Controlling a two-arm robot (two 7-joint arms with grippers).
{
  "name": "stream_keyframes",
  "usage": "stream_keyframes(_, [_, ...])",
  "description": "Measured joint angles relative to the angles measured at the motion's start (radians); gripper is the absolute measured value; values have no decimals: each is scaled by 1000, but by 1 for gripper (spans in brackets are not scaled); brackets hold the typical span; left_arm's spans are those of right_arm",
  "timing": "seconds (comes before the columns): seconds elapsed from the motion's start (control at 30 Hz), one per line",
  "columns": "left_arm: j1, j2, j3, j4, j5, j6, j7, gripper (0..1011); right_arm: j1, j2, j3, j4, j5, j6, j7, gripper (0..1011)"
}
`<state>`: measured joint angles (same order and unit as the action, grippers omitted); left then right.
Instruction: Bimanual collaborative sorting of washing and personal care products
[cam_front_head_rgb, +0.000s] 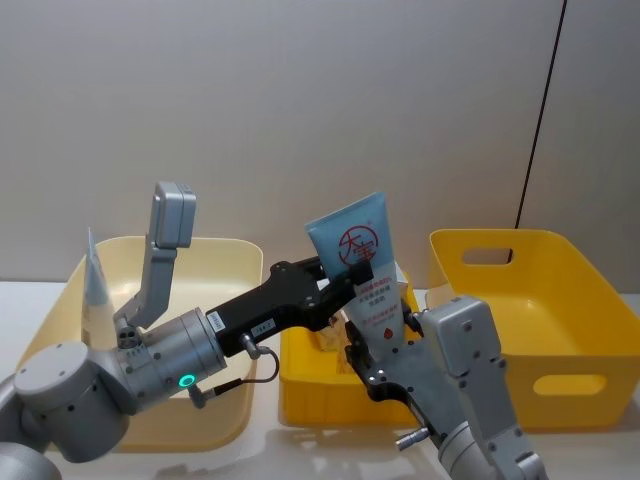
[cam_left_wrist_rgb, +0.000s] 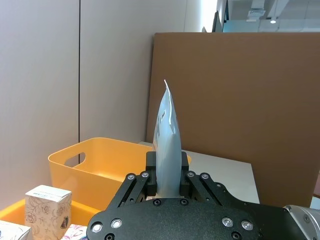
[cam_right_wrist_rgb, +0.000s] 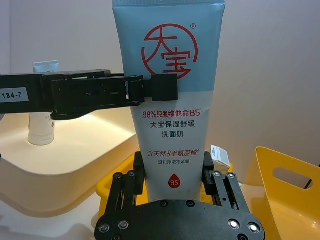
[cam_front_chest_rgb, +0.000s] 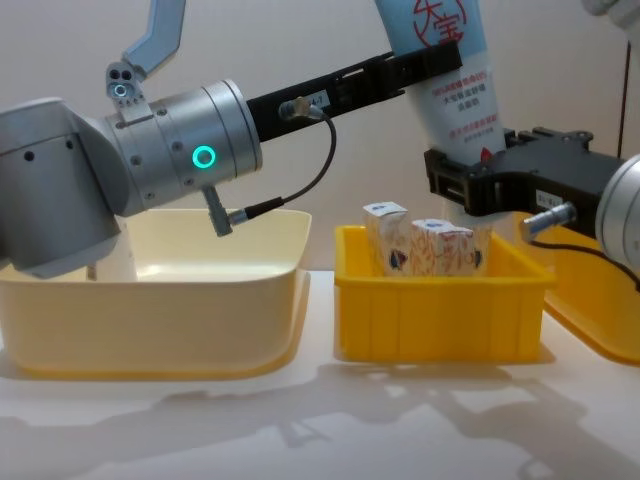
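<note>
While both arms are meeting above the small yellow bin (cam_front_chest_rgb: 440, 310) at the centre of the desk (cam_front_chest_rgb: 320, 420), you are holding one pale-blue tube (cam_front_head_rgb: 350, 240) between them. The right end effector (cam_right_wrist_rgb: 172, 172) is clamping it low on the body, closed firmly against both sides. The left end effector (cam_left_wrist_rgb: 167, 176) is pinching the flat upper part, level with the red mark. The tube is standing almost upright, leaning a little, well above the white cartons (cam_front_chest_rgb: 440, 245) in the bin below.

This is looking like a handover, probably to the right arm, since a second tube (cam_right_wrist_rgb: 41, 115) is standing in the pale bin (cam_front_chest_rgb: 150, 300) on the left side. To do it well, you are wanting the right grip secure before the left one is letting go. Open the left side wide and draw it straight back, so it is not dragging the tube or knocking the cartons. Keep the squeeze light, because the soft body is likely to buckle or twist. Then carry the tube level to the large yellow bin on the right.
</note>
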<state>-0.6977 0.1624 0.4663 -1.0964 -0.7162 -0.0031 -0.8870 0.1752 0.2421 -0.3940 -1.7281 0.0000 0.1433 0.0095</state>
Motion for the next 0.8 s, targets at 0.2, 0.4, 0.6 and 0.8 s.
stream_keyframes(0.2, [0, 0, 0, 0, 0, 0, 0, 278, 1, -1, -1, 1, -1, -1, 0, 628])
stream_keyframes(0.4, [0, 0, 0, 0, 0, 0, 0, 445, -1, -1, 3, 1, -1, -1, 0, 587])
stream_keyframes(0.6, [0, 0, 0, 0, 0, 0, 0, 627, -6, -3, 16, 0, -1, -3, -5, 560])
stream_keyframes(0.8, [0, 0, 0, 0, 0, 0, 0, 823, -14, -5, 36, -4, 0, -7, -15, 534])
